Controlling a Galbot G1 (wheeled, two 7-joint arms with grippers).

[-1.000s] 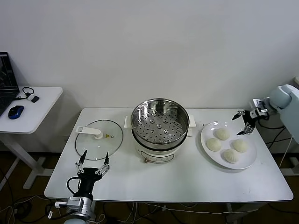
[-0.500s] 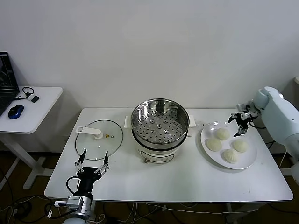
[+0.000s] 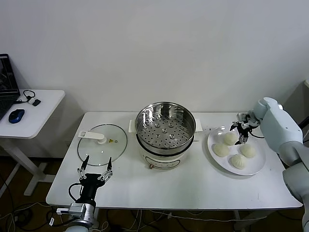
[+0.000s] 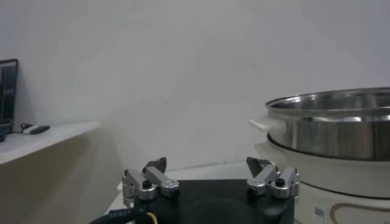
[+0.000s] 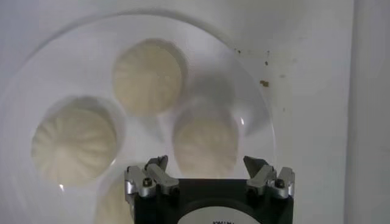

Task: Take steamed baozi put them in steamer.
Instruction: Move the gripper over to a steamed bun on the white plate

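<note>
Several cream-white steamed baozi (image 3: 220, 150) lie on a round white plate (image 3: 211, 140) at the table's right. The steel steamer (image 3: 165, 126), with a bare perforated floor, stands on its white pot base mid-table. My right gripper (image 3: 241, 129) hovers open just above the far baozi (image 3: 230, 138), holding nothing. In the right wrist view its fingers (image 5: 157, 165) straddle one baozi (image 5: 205, 145) below, with others (image 5: 149, 76) beyond on the plate (image 5: 256, 91). My left gripper (image 3: 96, 166) rests open near the front-left table edge, with the steamer (image 4: 332, 131) ahead of it.
A flat glass lid with a white knob (image 3: 102, 138) lies to the left of the steamer. A small side table (image 3: 34, 113) at far left carries a blue mouse (image 3: 16, 116). The wall runs close behind the table.
My right gripper has come down from near the plate's right rim and a little leftward, to over the far baozi, still open. The left arm has not moved.
</note>
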